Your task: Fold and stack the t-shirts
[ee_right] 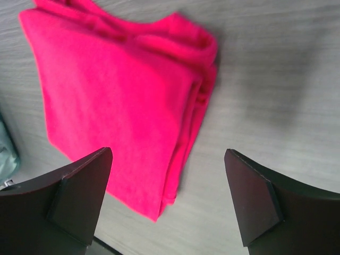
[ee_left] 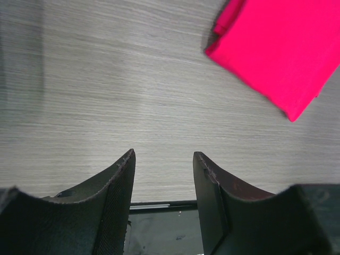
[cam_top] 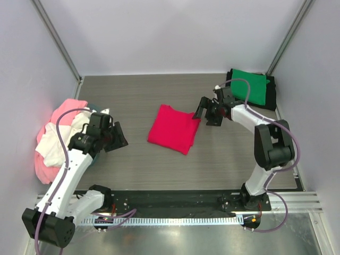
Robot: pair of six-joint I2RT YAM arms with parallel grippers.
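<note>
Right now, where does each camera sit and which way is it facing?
Top external: above and behind, looking down at the table; both arms, left claw and right claw show.
Left wrist: on the left arm, facing down at table and the red t-shirt's corner; own fingers show.
Right wrist: on the right arm, facing down at the folded red t-shirt; own open fingers show.
Shared: all three see the red t-shirt.

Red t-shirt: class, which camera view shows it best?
Top external view: the folded red t-shirt shows nearly whole, just a corner partly covered by the right claw. The right wrist view shows most of it close up, cropped; the left wrist view catches only one end.
</note>
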